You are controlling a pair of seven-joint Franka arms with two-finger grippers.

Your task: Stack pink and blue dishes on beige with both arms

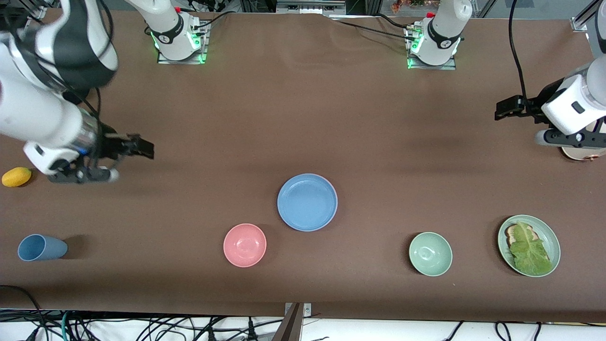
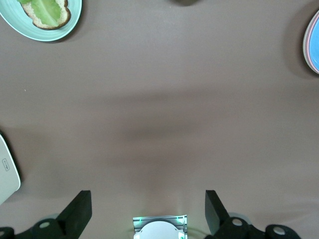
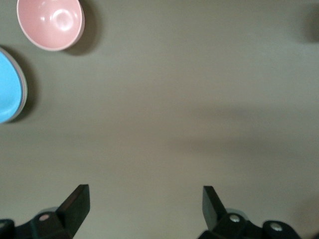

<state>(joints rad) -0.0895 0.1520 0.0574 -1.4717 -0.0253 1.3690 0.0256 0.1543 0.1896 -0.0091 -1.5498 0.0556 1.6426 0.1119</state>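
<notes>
Mid-table, the blue plate (image 1: 307, 202) tops the stack, well apart from the spread-fingered left gripper (image 1: 503, 108) and right gripper (image 1: 142, 148).

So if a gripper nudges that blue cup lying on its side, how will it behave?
The blue cup lies on its side, so a nudge would probably roll it, likely curving since it looks tapered. It looks like light plastic, so it may skid on the table.

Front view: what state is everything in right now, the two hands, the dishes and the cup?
left hand: open, empty
right hand: open, empty
blue plate: empty, top of a stack
pink bowl: upright, empty
green bowl: upright, empty
blue cup: on its side
green plate: holds bread and lettuce
</notes>
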